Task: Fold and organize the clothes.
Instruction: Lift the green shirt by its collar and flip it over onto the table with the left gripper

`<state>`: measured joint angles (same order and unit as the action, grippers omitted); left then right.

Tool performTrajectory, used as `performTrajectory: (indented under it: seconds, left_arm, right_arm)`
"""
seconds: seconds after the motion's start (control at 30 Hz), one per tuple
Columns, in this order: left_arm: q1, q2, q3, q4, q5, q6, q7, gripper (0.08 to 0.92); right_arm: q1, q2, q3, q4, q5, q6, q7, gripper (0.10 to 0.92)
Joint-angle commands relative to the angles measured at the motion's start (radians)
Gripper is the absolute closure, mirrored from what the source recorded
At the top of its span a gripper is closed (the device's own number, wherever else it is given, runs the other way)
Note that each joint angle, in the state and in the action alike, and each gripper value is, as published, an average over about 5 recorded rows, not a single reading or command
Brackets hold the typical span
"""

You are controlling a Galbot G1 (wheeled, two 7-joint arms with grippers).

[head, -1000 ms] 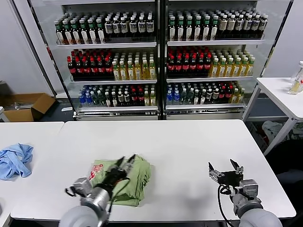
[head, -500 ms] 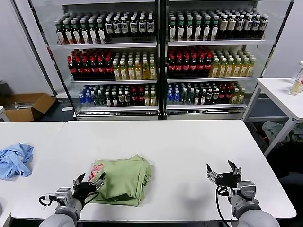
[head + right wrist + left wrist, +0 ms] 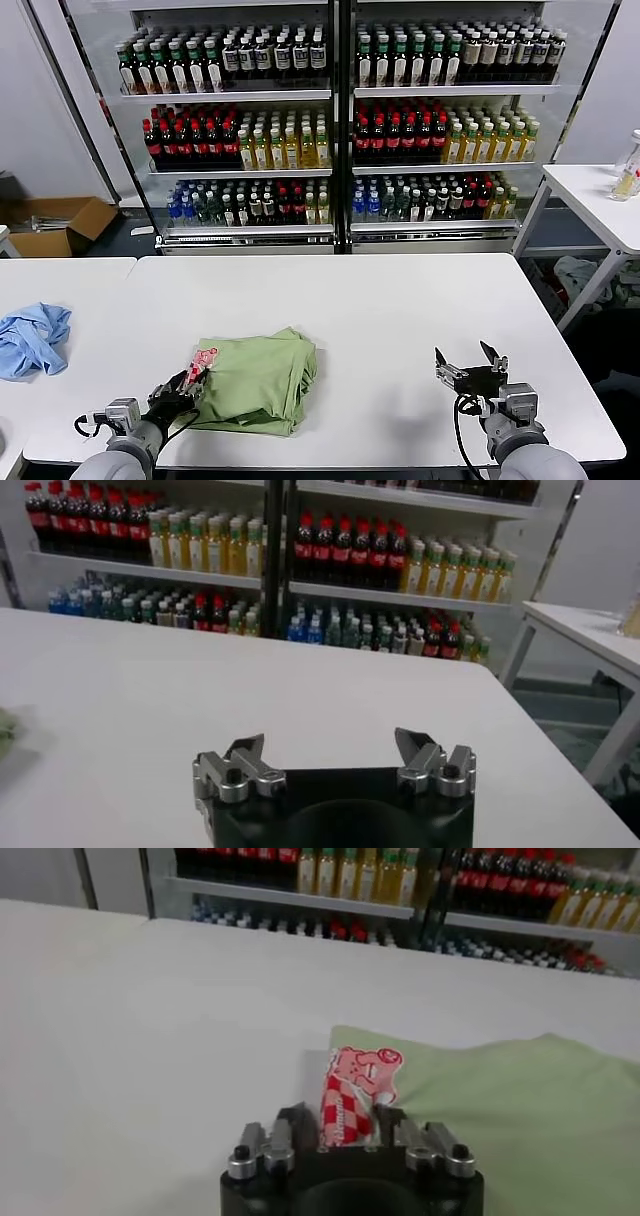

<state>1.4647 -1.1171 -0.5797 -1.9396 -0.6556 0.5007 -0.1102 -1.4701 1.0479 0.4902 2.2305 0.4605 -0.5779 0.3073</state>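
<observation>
Polo shirt (image 3: 258, 378) lies folded on the counter (image 3: 400, 310), printed graphic (image 3: 355, 1093) poking out at its far-left corner. Left gripper (image 3: 180, 392) is closing on that graphic corner; shirt's collar and buttons hidden in the fold. Right gripper (image 3: 470, 368) sits well right of the shirt, fingers apart, empty. Both arms cut off by frame.

Table (image 3: 400, 320) bare between shirt (image 3: 260, 375) and right gripper (image 3: 468, 362).
</observation>
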Motion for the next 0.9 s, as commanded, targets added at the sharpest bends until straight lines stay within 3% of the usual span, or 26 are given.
performTrajectory:
  seconds: [0.03, 0.27, 0.43, 0.57, 0.73, 0.83, 0.9]
  left_arm:
    - [-0.004, -0.004, -0.007, 0.029, -0.106, -0.011, 0.041, 0.562]
    - [0.006, 0.004, -0.095, -0.038, -0.248, 0.011, 0.098, 0.761]
    - [0.012, 0.009, -0.327, -0.121, -0.594, 0.071, 0.066, 0.884]
    - [0.032, 0.039, -0.544, -0.117, -0.841, 0.079, 0.027, 0.912]
    - [0.077, 0.158, -0.775, -0.048, -0.991, 0.081, -0.008, 0.912]
    - [0.081, 0.224, -0.824, -0.036, -1.025, 0.080, -0.048, 0.912]
    - [0.063, 0.234, -0.774, -0.070, -1.015, 0.080, -0.082, 0.912]
  right_arm:
    - [-0.001, 0.001, 0.000, 0.001, -0.001, 0.000, 0.001, 0.203]
    - [-0.002, 0.000, 0.005, 0.003, -0.002, 0.001, 0.001, 0.203]
    - [0.001, -0.005, 0.017, 0.000, -0.003, 0.001, 0.002, 0.203]
    - [0.003, -0.008, 0.021, -0.004, -0.002, 0.001, 0.001, 0.203]
    - [0.014, -0.010, 0.016, -0.017, -0.001, 0.002, 0.000, 0.203]
    - [0.023, -0.009, 0.002, -0.020, -0.002, 0.002, 0.000, 0.203]
    - [0.024, -0.007, -0.005, -0.018, -0.004, 0.002, 0.001, 0.203]
